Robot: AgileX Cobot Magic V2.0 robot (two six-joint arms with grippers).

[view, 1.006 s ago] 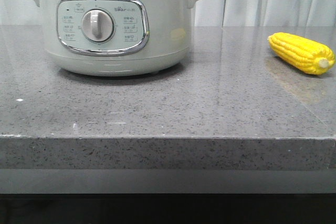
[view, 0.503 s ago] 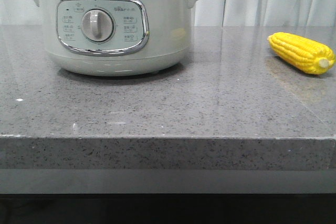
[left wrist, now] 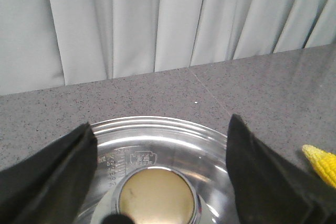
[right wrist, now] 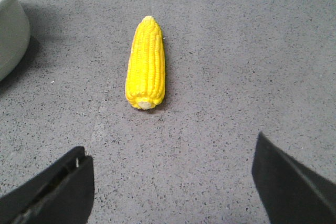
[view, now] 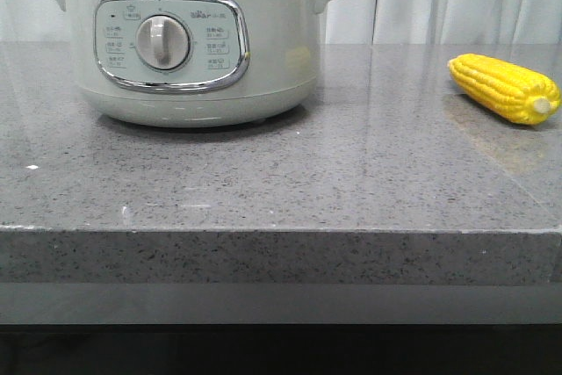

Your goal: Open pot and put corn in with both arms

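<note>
Jaws: both pairs stand wide and hold nothing; the left gripper [left wrist: 157, 182] straddles the lid knob, the right gripper [right wrist: 173, 182] hangs above the counter short of the cob.
Pot: the large round pale mint-green electric cooker [view: 189, 41] sits on the left of the counter, its glass lid with a steel rim [left wrist: 157, 129] on, the round brass-coloured knob [left wrist: 156, 196] between the left fingers but not gripped.
Corn: the bright yellow cob with a pale stub end [right wrist: 146, 64] lies flat on the right of the counter, well apart from the pot, stub end toward the right gripper.
Counter: grey speckled stone slab [view: 281, 173], smooth and glossy.
Lid risk: as I judge it, a grip that is off-centre or too high on the smooth knob could slip, and the lid would tilt or drop back onto the rim.
Corn risk: the cob is round and lies nearly in line with the gripper's approach; one finger touching first could roll or push it along the slick stone.
Timing risk: corn brought over before the lid is clear would strike the glass.
</note>
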